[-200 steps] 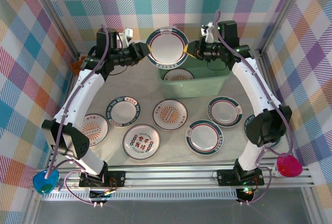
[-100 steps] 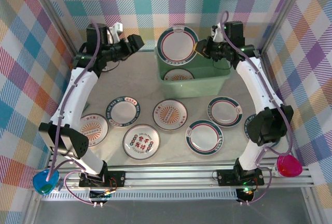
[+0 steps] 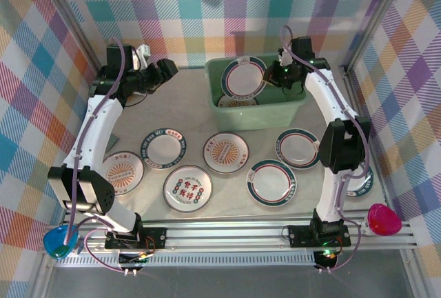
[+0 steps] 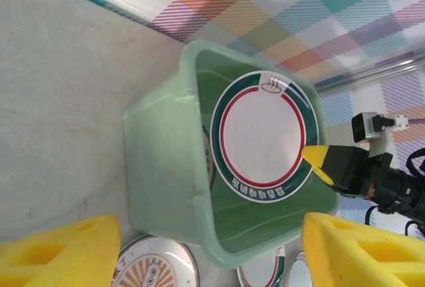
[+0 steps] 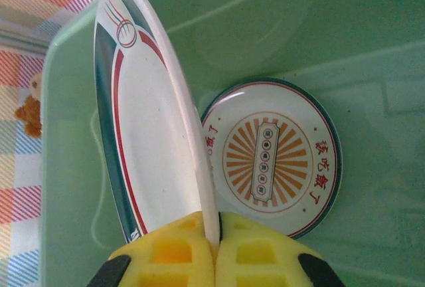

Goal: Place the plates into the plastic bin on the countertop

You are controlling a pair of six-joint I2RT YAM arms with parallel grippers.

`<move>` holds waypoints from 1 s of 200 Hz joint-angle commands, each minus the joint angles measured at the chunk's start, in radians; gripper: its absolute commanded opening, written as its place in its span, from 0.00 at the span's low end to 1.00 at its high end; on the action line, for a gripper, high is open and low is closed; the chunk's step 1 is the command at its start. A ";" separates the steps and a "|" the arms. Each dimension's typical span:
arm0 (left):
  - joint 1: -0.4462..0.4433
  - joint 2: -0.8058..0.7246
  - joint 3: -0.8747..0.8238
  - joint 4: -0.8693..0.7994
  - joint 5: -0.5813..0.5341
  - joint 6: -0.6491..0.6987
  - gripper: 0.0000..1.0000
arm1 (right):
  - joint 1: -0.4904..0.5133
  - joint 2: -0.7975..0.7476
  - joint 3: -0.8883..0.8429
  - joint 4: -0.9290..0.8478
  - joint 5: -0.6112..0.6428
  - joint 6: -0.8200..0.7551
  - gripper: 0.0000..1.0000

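**Banded plate held on edge inside the bin**

The round white plate with the teal-and-red banded rim stands almost on edge inside the pale mint-green rectangular plastic bin. My right gripper has its yellow pads pinched tight on the plate's rim. I judge that I hold it by the rim because that grip lets it go down past the bin wall and then be tipped flat.

Under it, a white plate with an orange sunburst pattern lies flat on the bin floor, so the held one should land on or beside that.

The bin sits near the far edge of the speckled grey-beige countertop. My left gripper hangs to the left of the bin with its jaws apart and nothing in them.

The other white plates lie flat toward the near edge, waiting.
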 commanded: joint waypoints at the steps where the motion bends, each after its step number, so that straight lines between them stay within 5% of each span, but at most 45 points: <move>1: 0.013 -0.018 -0.011 -0.029 -0.007 0.034 0.72 | 0.013 0.014 0.010 -0.014 -0.041 -0.055 0.00; 200: 0.043 -0.002 -0.100 -0.159 -0.090 0.161 0.74 | 0.048 0.255 0.014 -0.062 -0.062 -0.093 0.00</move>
